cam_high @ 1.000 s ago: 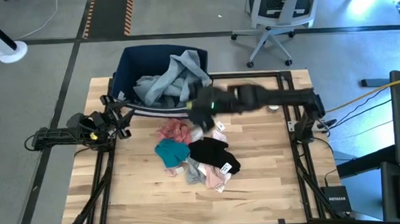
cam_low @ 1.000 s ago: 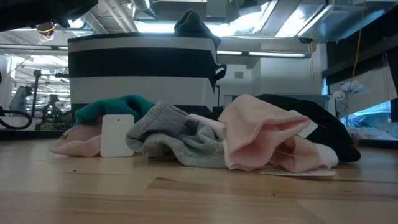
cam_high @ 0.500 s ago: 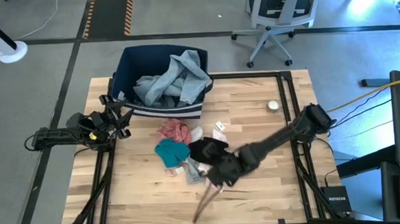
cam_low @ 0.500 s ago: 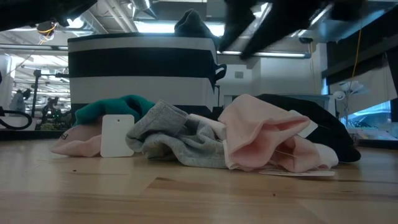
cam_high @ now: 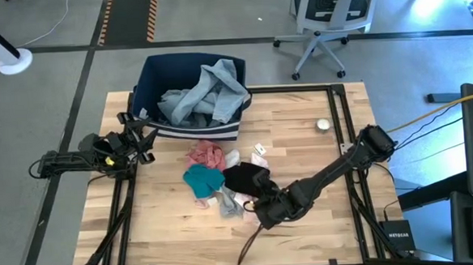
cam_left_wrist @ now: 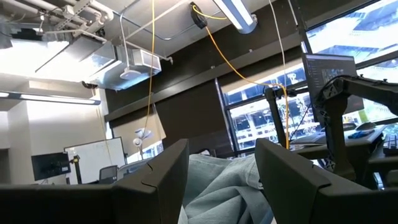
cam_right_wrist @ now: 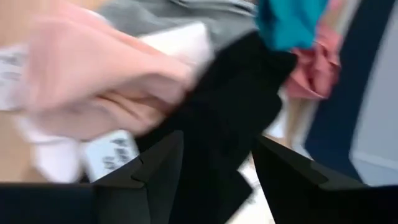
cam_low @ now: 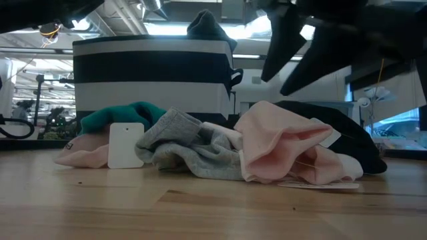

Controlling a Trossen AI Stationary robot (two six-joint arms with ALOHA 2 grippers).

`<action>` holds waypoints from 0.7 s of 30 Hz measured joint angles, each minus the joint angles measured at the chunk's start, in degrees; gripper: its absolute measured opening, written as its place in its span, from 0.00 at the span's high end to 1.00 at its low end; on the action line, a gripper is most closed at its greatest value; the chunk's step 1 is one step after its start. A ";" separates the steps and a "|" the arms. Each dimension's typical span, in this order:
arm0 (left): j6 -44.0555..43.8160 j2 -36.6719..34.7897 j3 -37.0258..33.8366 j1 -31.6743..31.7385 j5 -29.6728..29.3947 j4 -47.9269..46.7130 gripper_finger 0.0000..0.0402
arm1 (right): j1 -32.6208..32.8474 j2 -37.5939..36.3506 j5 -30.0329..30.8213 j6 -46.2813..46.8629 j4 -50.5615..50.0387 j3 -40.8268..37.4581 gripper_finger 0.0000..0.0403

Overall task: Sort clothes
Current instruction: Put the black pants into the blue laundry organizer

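My right gripper had its two fingers spread apart with nothing between them, poised just above the black piece and pale pink piece at the near edge of the pile. My left gripper was also parted and empty, parked at the table's left edge, facing the pale blue-grey denim piece heaped in the navy fabric bin. The loose clothes lay mid-table in front of the bin: a teal piece, a pink piece, a grey piece and a white tag. The wooden table had a small round object near its right rail. Beyond it was grey floor and an office chair.
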 joint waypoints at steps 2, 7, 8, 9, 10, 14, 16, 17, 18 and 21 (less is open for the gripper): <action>0.00 0.00 0.00 -0.02 0.00 0.00 0.55 | -0.69 0.22 0.76 -0.06 0.14 0.01 0.48; 0.00 0.00 0.00 -0.01 0.00 -0.01 0.55 | -2.57 1.71 -4.14 0.35 -1.17 0.01 0.48; 0.01 0.02 0.00 0.00 0.00 -0.07 0.55 | -2.94 2.20 -5.05 1.21 -1.84 0.00 0.48; 0.02 0.02 0.00 -0.02 0.00 -0.04 0.55 | -3.39 2.61 -5.98 2.21 -1.92 0.00 0.48; 0.00 0.00 0.00 -0.02 0.00 -0.02 0.55 | -3.70 2.81 -7.07 3.12 -2.00 0.00 0.48; 0.00 0.02 0.00 -0.01 -0.01 -0.02 0.55 | -4.32 3.26 -8.92 4.29 -2.66 0.02 0.50; 0.01 0.02 0.00 0.00 -0.02 -0.04 0.55 | -4.30 3.33 -8.81 4.28 -3.17 0.00 0.56; 0.02 0.00 0.00 0.00 0.00 -0.02 0.55 | -4.29 3.33 -8.81 4.29 -3.03 0.00 0.59; 0.02 0.00 0.00 0.00 0.00 0.00 0.55 | -4.27 3.33 -8.78 4.28 -3.07 0.00 0.64; 0.00 0.00 0.00 -0.02 0.00 0.16 0.55 | -4.24 3.33 -8.81 4.07 -3.36 0.00 0.79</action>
